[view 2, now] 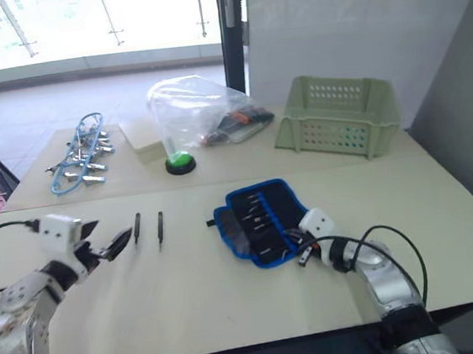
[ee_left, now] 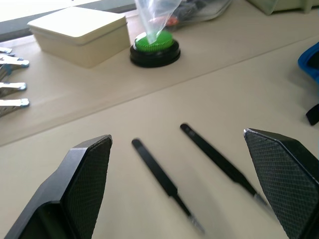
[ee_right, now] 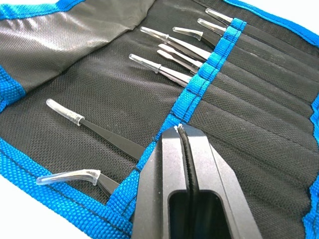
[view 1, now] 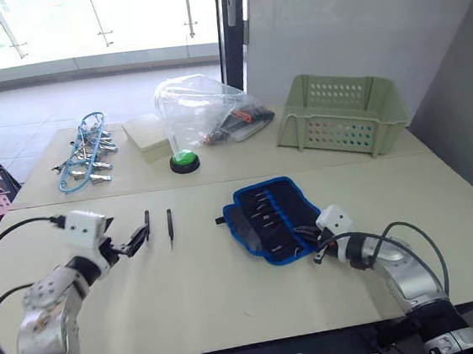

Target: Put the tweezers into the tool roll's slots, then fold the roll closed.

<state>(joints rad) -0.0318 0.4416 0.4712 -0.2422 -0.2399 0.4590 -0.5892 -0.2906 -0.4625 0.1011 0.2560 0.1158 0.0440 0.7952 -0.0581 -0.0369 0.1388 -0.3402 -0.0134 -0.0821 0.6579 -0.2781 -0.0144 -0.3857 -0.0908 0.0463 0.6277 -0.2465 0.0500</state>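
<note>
Two black tweezers [view 1: 148, 226] [view 1: 170, 227] lie side by side on the pale bench [view 1: 233, 304], left of centre, their points toward the near edge. Just left of them hovers the left tool [ee_left: 179, 199], its two fingers [ee_left: 84, 184] spread wide and touching neither. Well to the right the tool roll [view 1: 273, 219] lies unfolded on the bench, its blue-edged inner face up, with several tweezers already sitting in the slots [ee_right: 259, 119], their clear-capped tips sticking out past the blue band. The right tool [ee_right: 185, 164] rests at the roll's near right corner, fingers pressed together over the blue band with nothing seen between them. Farther back on the bench sit a green push button [view 1: 184, 160], a cream box [view 1: 147, 135], a clear plastic bag [view 1: 204, 113], a pale green basket [view 1: 340, 115] to the far right, and silver clips with blue cord [view 1: 86, 155] to the far left.
</note>
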